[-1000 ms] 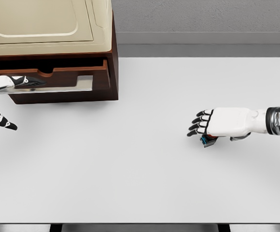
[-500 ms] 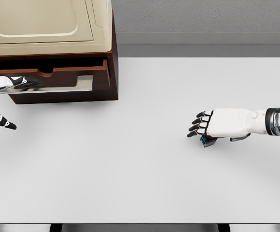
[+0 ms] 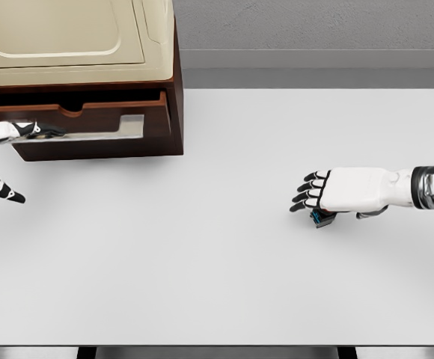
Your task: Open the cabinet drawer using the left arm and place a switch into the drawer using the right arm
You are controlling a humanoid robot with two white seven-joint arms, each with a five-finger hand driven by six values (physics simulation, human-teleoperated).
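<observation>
The right robot hand (image 3: pixel 329 191) lies palm down over the white bench (image 3: pixel 224 284), its arm coming in from the right edge, its dark-tipped fingers (image 3: pixel 310 188) stretched out toward the left and only loosely bent. Under its knuckles sits the switch (image 3: pixel 323 218) (a small dark block with blue and red showing), resting on the bench and touching the underside of the hand; the fingers are not closed around it.

Well apart, at the left edge, the left robot hand (image 3: pixel 4 157) is spread wide: its upper fingers reach onto the silvery front edge of the drawer (image 3: pixel 90 120), and one finger points down toward the bench. The drawer stands pulled partly out of the dark brown cabinet (image 3: pixel 173 97), which carries a cream-coloured top.
</observation>
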